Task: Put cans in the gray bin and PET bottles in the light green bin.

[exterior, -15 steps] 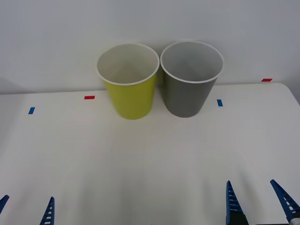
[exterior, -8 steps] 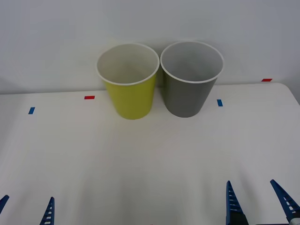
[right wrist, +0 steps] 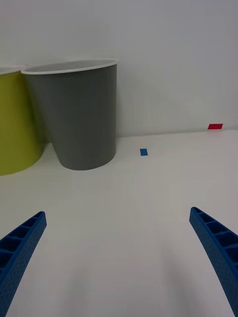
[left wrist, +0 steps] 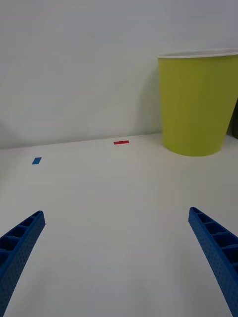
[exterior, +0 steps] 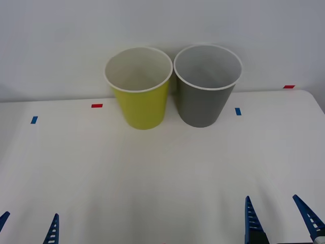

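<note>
The light green bin (exterior: 141, 104) and the gray bin (exterior: 205, 99) stand side by side at the back of the white table (exterior: 162, 173), both upright with white rims and pale insides. No cans or PET bottles are in view. My left gripper (exterior: 28, 226) is open at the front left edge, my right gripper (exterior: 278, 216) open at the front right edge, both far from the bins with nothing between their fingers. The right wrist view has the gray bin (right wrist: 79, 116) ahead with the light green bin (right wrist: 15, 124) beside it. The left wrist view has the light green bin (left wrist: 198, 106) ahead.
Small tape marks lie on the table: blue (exterior: 34, 120) and red (exterior: 97, 105) on the left, blue (exterior: 238, 111) and red (exterior: 288, 87) on the right. A pale wall rises right behind the bins.
</note>
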